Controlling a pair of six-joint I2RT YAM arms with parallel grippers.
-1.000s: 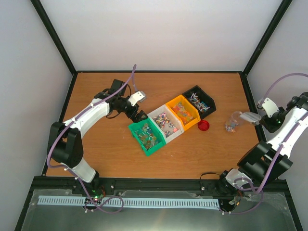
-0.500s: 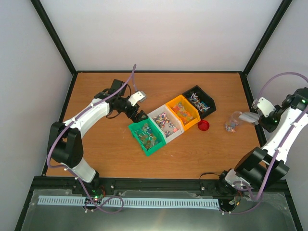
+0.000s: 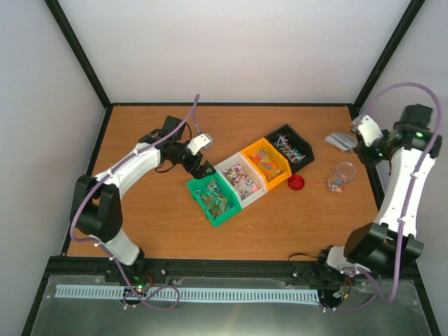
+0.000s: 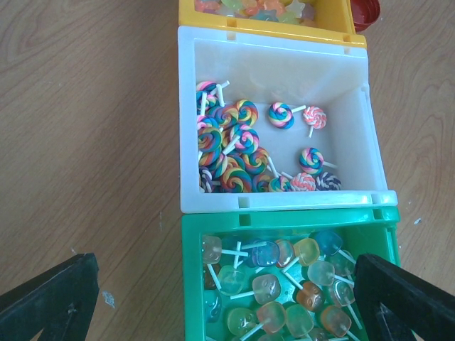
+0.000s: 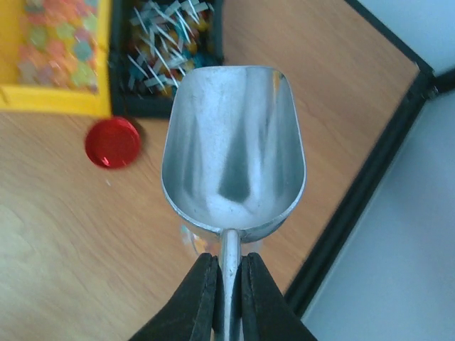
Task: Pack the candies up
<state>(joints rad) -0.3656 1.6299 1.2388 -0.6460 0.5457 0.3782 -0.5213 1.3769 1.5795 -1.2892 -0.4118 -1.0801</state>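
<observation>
Candies fill a row of bins: clear lollipops in the green bin point(image 4: 284, 284), swirl lollipops in the white bin point(image 4: 277, 67), more in the orange bin point(image 3: 266, 162) and black bin point(image 3: 290, 147). A few candies lie in a small clear jar point(image 3: 339, 176). My left gripper point(image 4: 227, 305) hangs open above the green bin, one finger on each side. My right gripper point(image 5: 229, 273) is shut on the handle of the silver scoop point(image 5: 234, 142), whose bowl is empty and held high, behind the jar point(image 5: 186, 238) and near the table's back right.
A red round lid point(image 3: 296, 183) lies on the wood between the orange bin and the jar, also seen as the lid point(image 5: 112, 142) in the right wrist view. The black frame post point(image 5: 370, 199) runs close along the right of the scoop.
The right arm has swung the scoop up and toward the back, away from the jar's mouth. The left arm has not moved.
</observation>
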